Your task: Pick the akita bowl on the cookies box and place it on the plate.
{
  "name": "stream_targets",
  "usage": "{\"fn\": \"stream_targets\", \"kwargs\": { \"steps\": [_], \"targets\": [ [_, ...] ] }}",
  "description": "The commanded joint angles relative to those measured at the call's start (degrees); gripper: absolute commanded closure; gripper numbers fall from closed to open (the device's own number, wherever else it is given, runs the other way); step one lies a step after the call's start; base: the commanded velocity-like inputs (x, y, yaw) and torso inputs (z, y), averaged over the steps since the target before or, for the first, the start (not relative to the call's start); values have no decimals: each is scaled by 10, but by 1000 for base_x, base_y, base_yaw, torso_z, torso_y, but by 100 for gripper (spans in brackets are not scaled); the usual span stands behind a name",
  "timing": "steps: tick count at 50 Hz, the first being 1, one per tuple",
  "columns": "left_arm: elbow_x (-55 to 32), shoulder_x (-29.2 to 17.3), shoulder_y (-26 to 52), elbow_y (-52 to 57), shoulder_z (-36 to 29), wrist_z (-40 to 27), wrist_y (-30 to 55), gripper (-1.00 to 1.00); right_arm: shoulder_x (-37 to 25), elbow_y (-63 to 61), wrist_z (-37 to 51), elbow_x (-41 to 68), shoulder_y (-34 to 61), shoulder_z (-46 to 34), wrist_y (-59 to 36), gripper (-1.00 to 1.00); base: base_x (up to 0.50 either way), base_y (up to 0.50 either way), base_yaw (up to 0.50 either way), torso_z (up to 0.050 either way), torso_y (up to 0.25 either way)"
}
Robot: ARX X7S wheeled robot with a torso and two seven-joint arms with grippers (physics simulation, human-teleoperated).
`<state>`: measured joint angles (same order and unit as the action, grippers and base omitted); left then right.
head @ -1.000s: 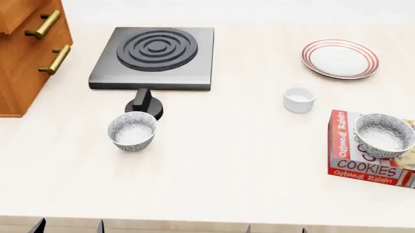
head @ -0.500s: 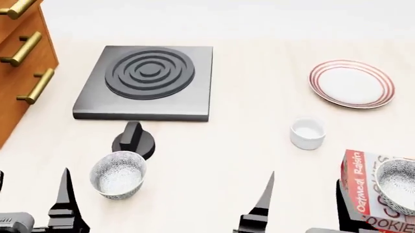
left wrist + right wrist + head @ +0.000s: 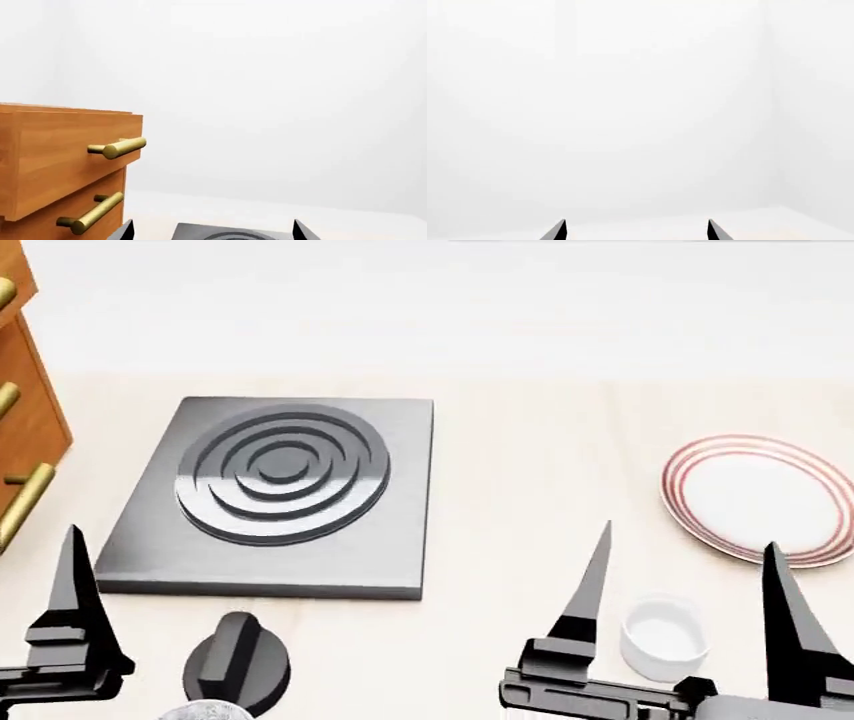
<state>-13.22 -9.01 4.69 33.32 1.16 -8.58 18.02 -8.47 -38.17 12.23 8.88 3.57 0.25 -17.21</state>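
Cookies box gone from view — plate [image 3: 761, 498] now nearer.

The counter [image 3: 534, 440] looks like pale, smooth wood with a faint grain and a matt finish. The cooktop [image 3: 274, 495] is dark grey with a dull metallic sheen, and its knob [image 3: 238, 665] is matt black plastic. At the frame's left edge, the cabinet [image 3: 60, 165] shows warm varnished wood with brushed brass handles [image 3: 117, 148]. The plate [image 3: 761, 498] and cup [image 3: 663, 637] look like smooth white glazed ceramic. Both grippers' fingers [image 3: 582, 595] are matt black.
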Motion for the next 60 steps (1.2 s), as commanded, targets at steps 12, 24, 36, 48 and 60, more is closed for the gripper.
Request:
{"fn": "stream_targets", "kwargs": {
  "steps": [12, 24, 36, 48, 60],
  "targets": [
    [-5, -11, -6, 10, -3, -12, -8, -100, -18, -14, 9, 0, -12, -2, 21, -100, 500, 0, 0, 0, 1],
    [-10, -15, -7, 8, -5, -17, -10, -100, -22, -12, 9, 8, -20, -2, 50, -100, 500, 0, 0, 0, 0],
    [-14, -19, -7, 5, -8, -21, -12, -100, -28, -10, 24, -11, -15, -9, 38, -100, 26, -256, 0, 0, 0],
    [-18, -23, -7, 4, -11, -26, -14, -100, -34, -14, 27, -6, -17, -12, 38, -100, -140, -500, 0, 0, 0],
    [-23, -28, -7, 7, -11, -31, -12, -100, -40, -18, 28, -3, -19, -15, 39, -100, -139, -500, 0, 0, 0]
  ]
}}
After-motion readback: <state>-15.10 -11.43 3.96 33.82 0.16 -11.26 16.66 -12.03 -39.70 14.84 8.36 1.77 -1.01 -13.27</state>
